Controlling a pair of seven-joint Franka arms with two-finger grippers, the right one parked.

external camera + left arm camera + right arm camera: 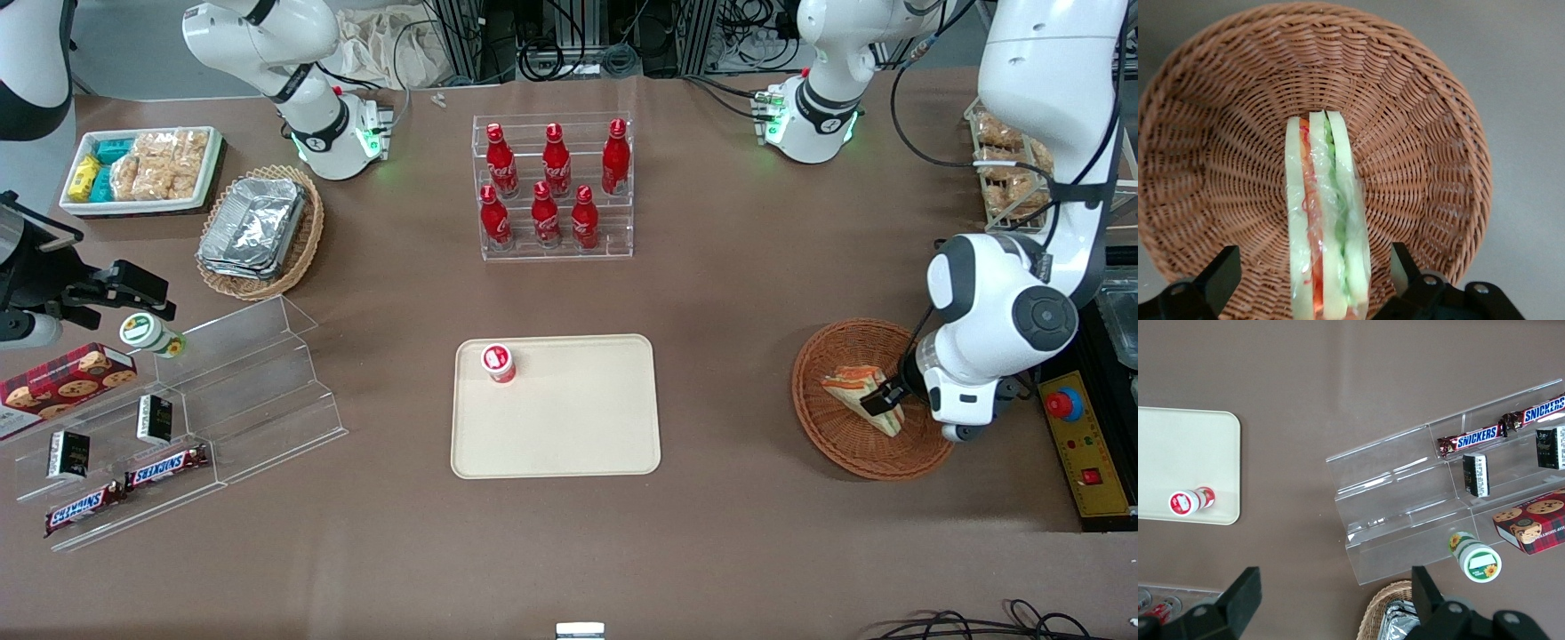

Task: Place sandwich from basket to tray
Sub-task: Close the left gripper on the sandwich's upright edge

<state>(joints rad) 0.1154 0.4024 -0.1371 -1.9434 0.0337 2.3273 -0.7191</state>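
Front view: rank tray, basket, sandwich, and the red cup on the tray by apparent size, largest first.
1. tray
2. basket
3. sandwich
4. red cup

The open gripper is above the basket, partly hiding the sandwich, yet the visible part still outsizes the cup.

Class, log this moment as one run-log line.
phase: pre-grasp | pincer: open, above sandwich | sandwich: in basket | tray: holds small red-white cup

"SNICKERS" on candy bars (1476, 439)
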